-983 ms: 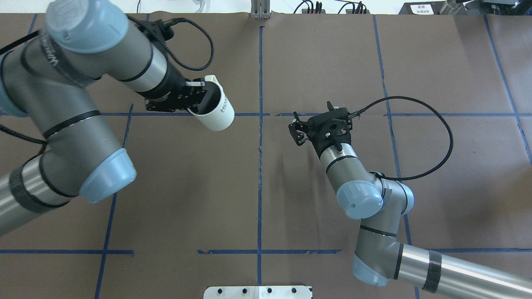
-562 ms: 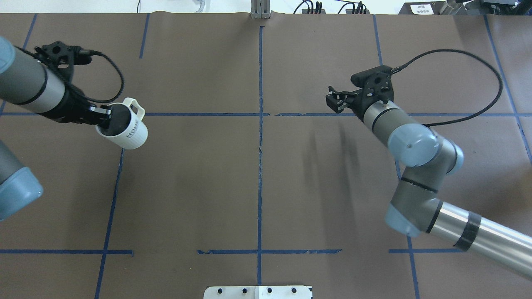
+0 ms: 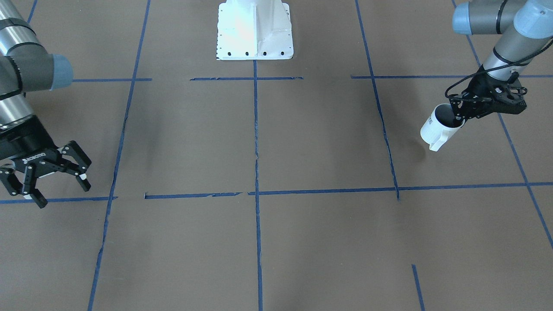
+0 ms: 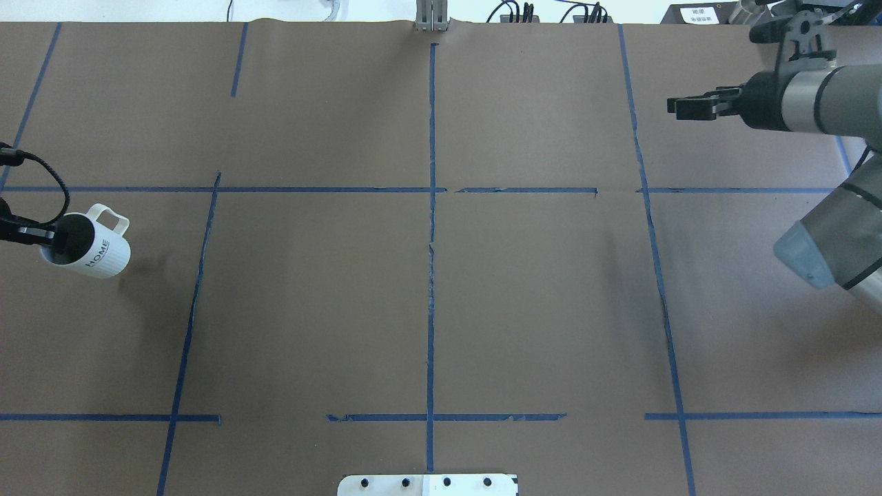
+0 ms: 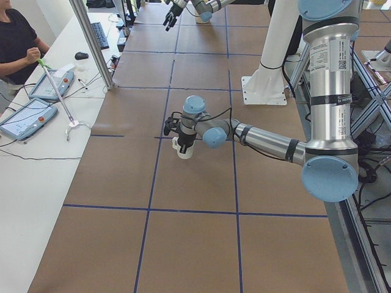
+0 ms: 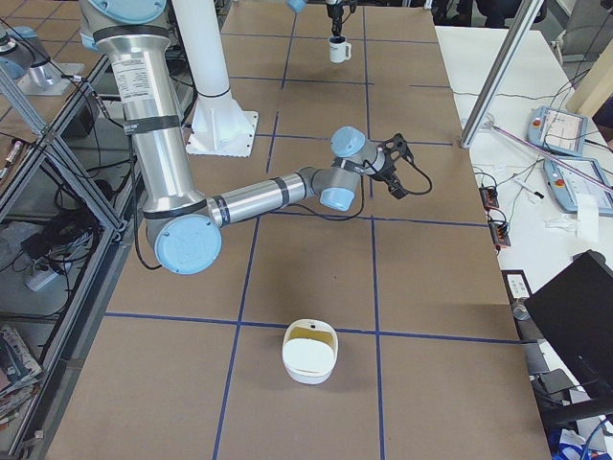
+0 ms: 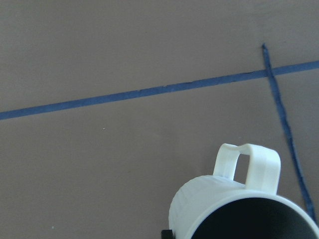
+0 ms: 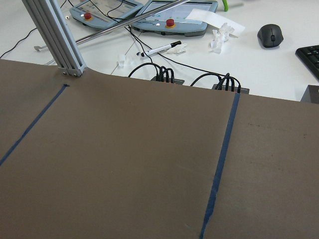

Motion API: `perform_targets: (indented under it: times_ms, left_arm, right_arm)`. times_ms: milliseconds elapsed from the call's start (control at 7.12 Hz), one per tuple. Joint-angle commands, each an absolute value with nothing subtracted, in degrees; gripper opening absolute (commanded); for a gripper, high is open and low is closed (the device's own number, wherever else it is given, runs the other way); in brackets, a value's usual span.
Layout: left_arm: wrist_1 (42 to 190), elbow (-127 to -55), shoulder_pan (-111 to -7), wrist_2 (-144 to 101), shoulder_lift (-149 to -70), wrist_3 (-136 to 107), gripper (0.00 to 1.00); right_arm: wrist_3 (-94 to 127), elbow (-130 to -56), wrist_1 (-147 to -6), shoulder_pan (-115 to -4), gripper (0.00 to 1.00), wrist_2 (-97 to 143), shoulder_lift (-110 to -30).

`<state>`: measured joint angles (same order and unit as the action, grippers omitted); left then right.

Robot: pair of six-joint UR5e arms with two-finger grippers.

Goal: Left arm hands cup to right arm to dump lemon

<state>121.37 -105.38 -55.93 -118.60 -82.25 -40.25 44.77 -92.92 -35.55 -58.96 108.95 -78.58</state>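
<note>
My left gripper (image 3: 459, 115) is shut on the rim of the white HOME cup (image 3: 440, 128), one finger inside it. It holds the cup tilted, low over the table's left end. The cup also shows in the overhead view (image 4: 93, 251), the left side view (image 5: 182, 148) and the left wrist view (image 7: 234, 204), handle pointing away. Its inside looks dark; no lemon shows. My right gripper (image 3: 62, 193), marked ROBOTIQ, is open and empty far off at the table's right end, and shows side-on in the overhead view (image 4: 682, 107).
A white bowl (image 6: 308, 364) with a yellowish inside sits on the table's right end, near the right side camera. The white robot base (image 3: 255, 30) stands at mid table edge. Blue tape lines grid the brown table. Operators' desk with pendants lies beyond the far edge.
Both arms have swung outward from the middle. The left arm carried the cup far to the left and lower. The right gripper moved to the far right, still open.
</note>
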Motion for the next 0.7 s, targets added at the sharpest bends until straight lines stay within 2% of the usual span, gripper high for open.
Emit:
perform_targets:
  times_ms: [0, 140, 562]
  left_arm:
    - [123.8, -100.9, -60.1, -125.5, -80.9, -42.3, 0.05]
    - [124.4, -99.3, -60.8, -129.2, -80.3, -44.6, 0.08]
    - [124.7, -98.0, -60.7, -129.1, -80.9, -48.9, 0.34]
  right_arm:
    - [44.8, -94.0, -35.5, -61.5, 1.0, 112.6, -80.5]
    - [44.9, -95.2, -35.5, -61.4, 1.0, 112.4, -81.3]
    - [45.3, -95.4, -35.5, -61.3, 1.0, 112.3, -81.7]
